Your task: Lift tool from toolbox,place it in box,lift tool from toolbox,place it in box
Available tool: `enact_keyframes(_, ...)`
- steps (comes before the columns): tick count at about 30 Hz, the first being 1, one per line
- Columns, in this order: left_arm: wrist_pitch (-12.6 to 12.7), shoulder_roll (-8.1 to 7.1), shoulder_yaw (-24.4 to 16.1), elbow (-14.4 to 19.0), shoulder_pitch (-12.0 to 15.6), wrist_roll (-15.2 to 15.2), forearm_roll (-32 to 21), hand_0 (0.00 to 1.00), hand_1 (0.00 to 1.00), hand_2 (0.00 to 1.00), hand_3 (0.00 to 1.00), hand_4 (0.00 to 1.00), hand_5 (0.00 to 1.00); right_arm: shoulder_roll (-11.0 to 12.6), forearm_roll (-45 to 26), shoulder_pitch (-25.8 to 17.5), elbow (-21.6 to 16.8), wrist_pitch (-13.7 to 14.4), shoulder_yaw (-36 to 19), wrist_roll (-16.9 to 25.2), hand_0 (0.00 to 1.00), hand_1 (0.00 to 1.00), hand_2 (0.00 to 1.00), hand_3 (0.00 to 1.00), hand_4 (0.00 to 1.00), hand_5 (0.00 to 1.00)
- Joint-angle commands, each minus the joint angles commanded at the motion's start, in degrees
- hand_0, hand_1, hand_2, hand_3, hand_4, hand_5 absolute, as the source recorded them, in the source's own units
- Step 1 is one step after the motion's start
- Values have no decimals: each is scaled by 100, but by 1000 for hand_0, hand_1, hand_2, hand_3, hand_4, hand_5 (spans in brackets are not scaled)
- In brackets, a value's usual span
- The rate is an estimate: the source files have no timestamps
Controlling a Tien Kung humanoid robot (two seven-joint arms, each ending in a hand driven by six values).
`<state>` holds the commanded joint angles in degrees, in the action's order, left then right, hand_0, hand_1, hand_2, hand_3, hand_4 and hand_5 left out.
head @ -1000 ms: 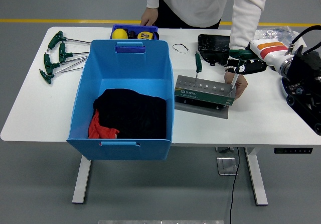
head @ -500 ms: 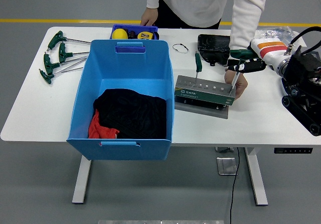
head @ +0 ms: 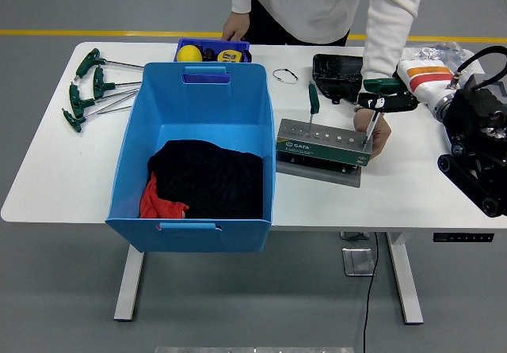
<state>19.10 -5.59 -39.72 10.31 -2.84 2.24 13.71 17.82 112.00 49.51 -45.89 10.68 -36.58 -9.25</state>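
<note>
A green and grey tool stand (head: 323, 147) sits right of the big blue box (head: 127, 163), which holds black and red cloth. Two green T-handle wrenches stand in the stand: one at its left (head: 313, 97), one at its right end (head: 379, 85). My right hand (head: 386, 102) comes in from the right and is curled around the right wrench's handle, whose shaft still reaches down into the stand. A person's hand (head: 380, 135) steadies the stand's right end. My left arm is out of sight.
Several green T-handle wrenches (head: 89, 90) lie at the table's far left. A small blue tray (head: 212, 50) with a yellow tape measure, under the person's other hand (head: 234, 30), sits behind the box. A black case (head: 337, 74) and plastic bag (head: 434, 52) lie at the back right.
My right hand has risen slightly with the wrench handle, and my right arm's elbow has swung lower and further left. The person's hands have stayed put.
</note>
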Motion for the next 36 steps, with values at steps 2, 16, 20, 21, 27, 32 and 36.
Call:
enact_keyframes(2, 2, 1, -12, 0, 4, 2, 12, 506, 472, 524, 756, 825, 767, 7, 14, -8, -10, 75, -2, 5, 2, 2, 2, 2, 998, 760)
enact_keyframes(16, 10, -11, -108, 0, 61, 12, 104, 505, 470, 524, 756, 824, 769, 264, 284, 94, -366, 139, -162, -52, 2, 2, 2, 2, 905, 678)
enact_keyframes(20, 13, -16, -151, 0, 81, 12, 136, 505, 470, 523, 755, 824, 771, 403, 347, 172, -533, 37, -269, -46, 2, 2, 2, 2, 871, 671)
enact_keyframes(21, 12, -18, -156, 0, 84, 10, 136, 505, 470, 523, 755, 824, 771, 445, 360, 199, -585, 17, -300, -40, 2, 2, 2, 2, 871, 671)
enact_keyframes(27, 13, -25, -184, 0, 90, 7, 140, 505, 468, 522, 755, 823, 772, 643, 417, 338, -821, -40, -442, 4, 2, 2, 2, 2, 851, 663)
enact_keyframes(32, 12, -27, -202, 0, 103, 6, 139, 501, 469, 519, 755, 822, 770, 831, 499, 468, -1066, -129, -624, 34, 2, 2, 2, 2, 842, 660)
enact_keyframes(36, 6, -32, -198, 0, 107, 4, 131, 501, 469, 519, 755, 822, 770, 931, 533, 542, -1287, -175, -761, 29, 2, 2, 2, 2, 842, 660)
